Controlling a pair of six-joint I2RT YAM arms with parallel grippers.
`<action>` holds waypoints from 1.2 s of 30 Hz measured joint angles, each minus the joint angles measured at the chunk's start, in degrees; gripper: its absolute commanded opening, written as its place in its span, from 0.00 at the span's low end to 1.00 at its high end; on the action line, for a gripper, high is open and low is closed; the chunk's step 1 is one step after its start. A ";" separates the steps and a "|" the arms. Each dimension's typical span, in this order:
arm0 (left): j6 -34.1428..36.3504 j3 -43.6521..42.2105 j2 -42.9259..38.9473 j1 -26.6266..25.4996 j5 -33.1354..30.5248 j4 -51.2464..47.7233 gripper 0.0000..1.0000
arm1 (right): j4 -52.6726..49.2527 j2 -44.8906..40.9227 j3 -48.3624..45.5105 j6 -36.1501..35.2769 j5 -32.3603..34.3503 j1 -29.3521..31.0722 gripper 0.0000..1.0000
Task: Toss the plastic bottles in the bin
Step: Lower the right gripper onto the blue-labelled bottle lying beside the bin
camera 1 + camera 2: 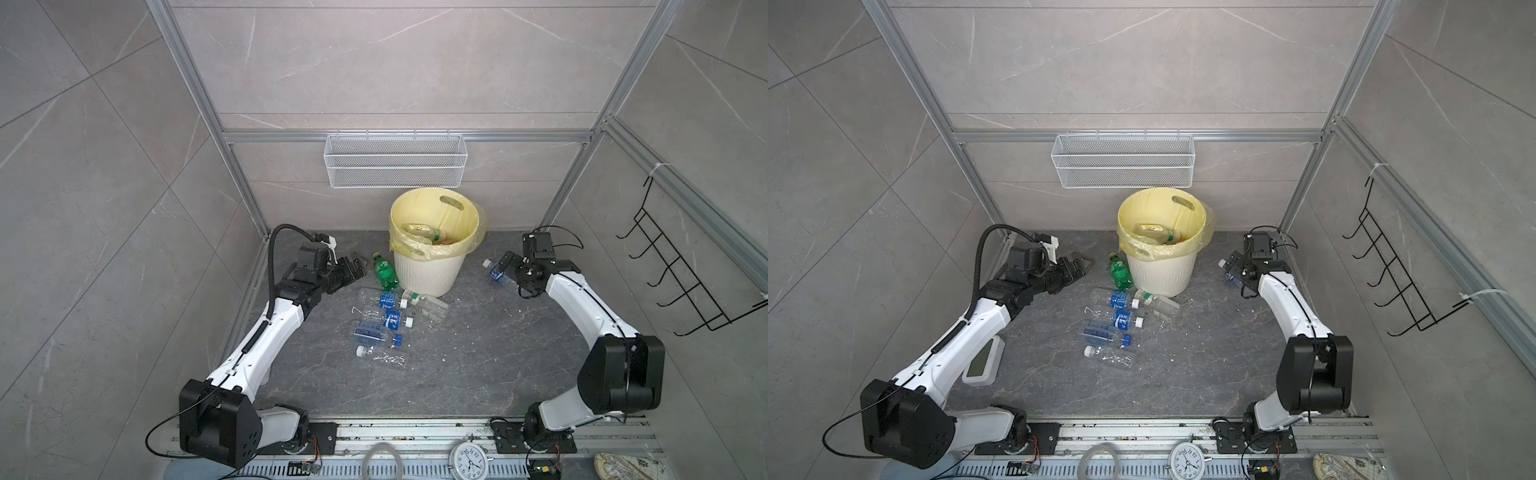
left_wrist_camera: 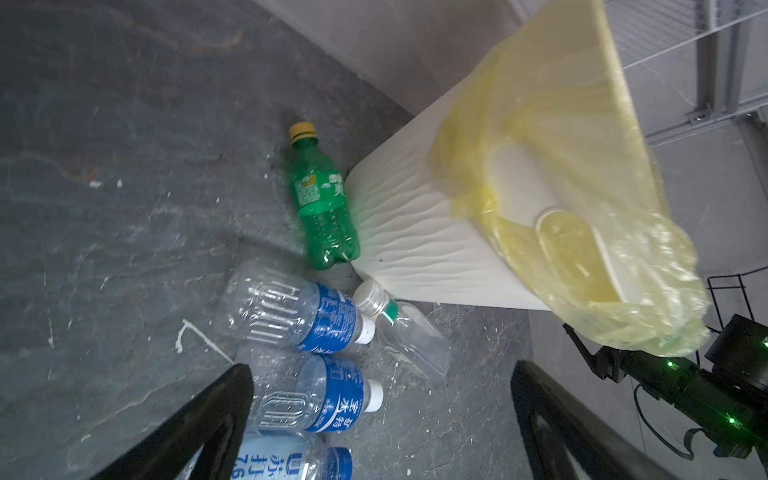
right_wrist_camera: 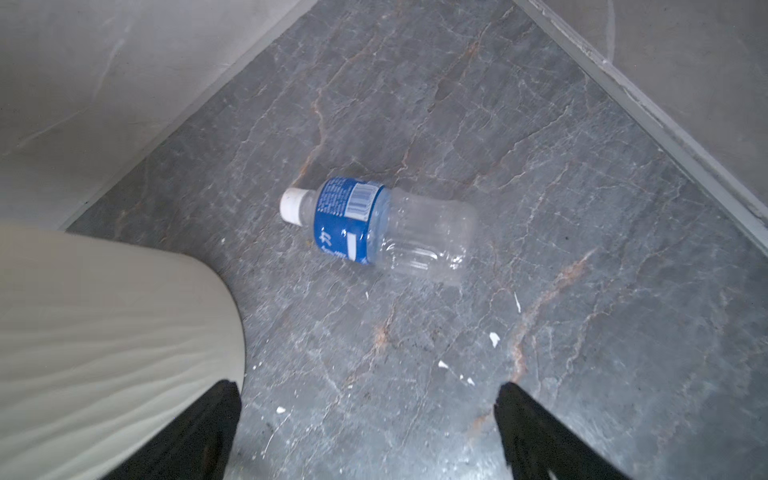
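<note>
Seven bottles [image 1: 387, 299] lie unbinned on the floor [image 1: 478, 353], six clustered left of and below the bin [image 1: 428, 270] mid-frame and one at centre right, while at least two sit inside it; left gripper [image 1: 360, 266] and right gripper [image 3: 368, 390] gape wide, holding nothing.

Basket [image 1: 395, 160]: white wire mesh, hung on the back rail.
Rack [image 1: 681, 259]: black wire with hooks, tied to the right-hand rail.
Clock [image 1: 468, 459]: round, white, at the near edge.
Floor [image 1: 478, 353]: dark grey veined stone, flecked white.
Screen device [image 1: 982, 361]: white, lying flat on the floor's left side.
</note>
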 measured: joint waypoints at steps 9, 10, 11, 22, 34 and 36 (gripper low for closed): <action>-1.16 -0.24 0.33 0.72 4.74 0.57 1.00 | 0.87 12.44 9.49 -1.75 -2.29 -4.76 0.99; -0.96 0.07 0.57 0.98 5.11 0.63 1.00 | 0.98 13.77 10.45 -2.01 -2.43 -5.18 0.99; -0.79 0.17 0.79 1.20 5.51 0.76 1.00 | 1.05 15.19 11.52 -2.36 -2.43 -5.51 0.99; -0.98 -0.70 2.80 3.65 9.05 2.01 1.00 | 0.61 26.49 18.73 -6.47 -2.91 -5.53 0.99; -2.73 -1.36 4.02 5.88 12.41 3.78 1.00 | 1.18 27.61 16.57 -7.17 -6.56 -5.33 0.99; -2.95 -1.36 4.02 5.88 12.48 3.82 1.00 | 1.16 27.61 15.82 -7.19 -6.91 -5.09 0.99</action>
